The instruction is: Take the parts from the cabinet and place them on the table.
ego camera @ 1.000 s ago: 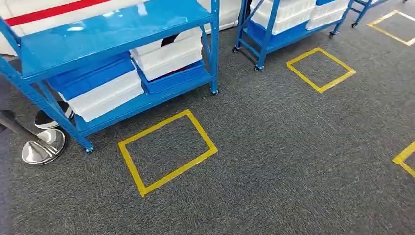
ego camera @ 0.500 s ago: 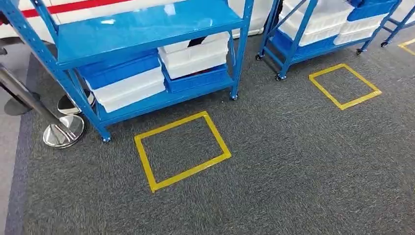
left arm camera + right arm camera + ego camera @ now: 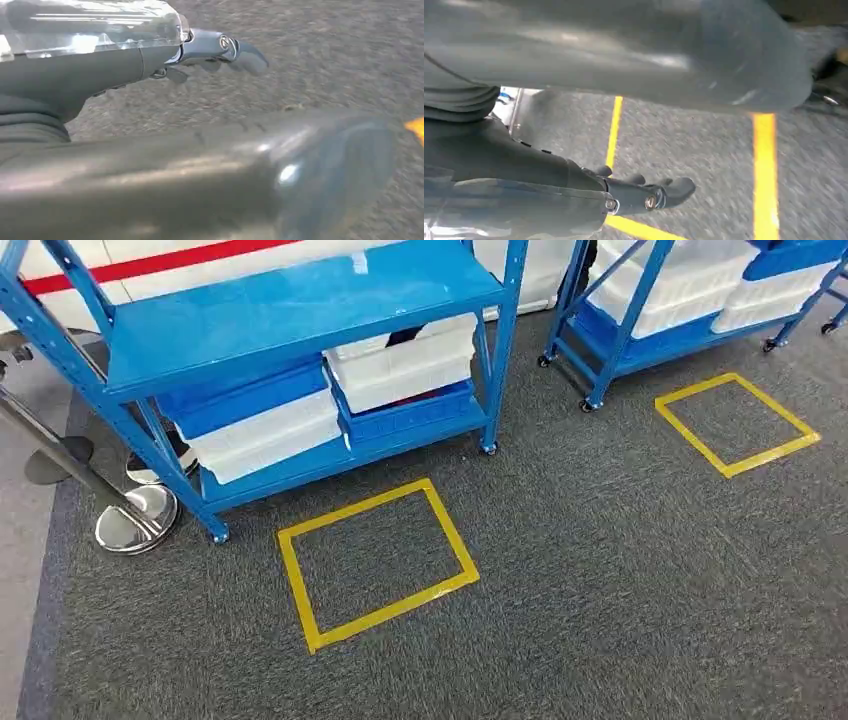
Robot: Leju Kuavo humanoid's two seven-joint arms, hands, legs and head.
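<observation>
A blue metal cabinet (image 3: 300, 300) on small wheels stands on dark grey carpet (image 3: 600, 570). Its upper shelf is bare and glossy. On its lower shelf sit stacked bins: a blue bin (image 3: 240, 398) on top of white bins (image 3: 265, 440) towards the shelf's left end, and a white bin (image 3: 405, 365) on top of a blue bin (image 3: 410, 415) towards its right end. What parts lie inside them cannot be made out. Just in front of the cabinet, a rectangle of yellow tape (image 3: 375, 560) marks the carpet. A second blue cabinet (image 3: 680, 300), also loaded with white and blue bins, stands near the first one's right side, with another yellow tape rectangle (image 3: 738, 423) in front of it. A shiny metal post base (image 3: 135, 518) rests at the carpet's left edge beside the first cabinet's leg.

The left hand (image 3: 215, 50) hangs above the carpet, fingers loosely extended and holding nothing. The right hand (image 3: 644, 192) likewise hangs over yellow tape lines, fingers slightly spread and empty.
</observation>
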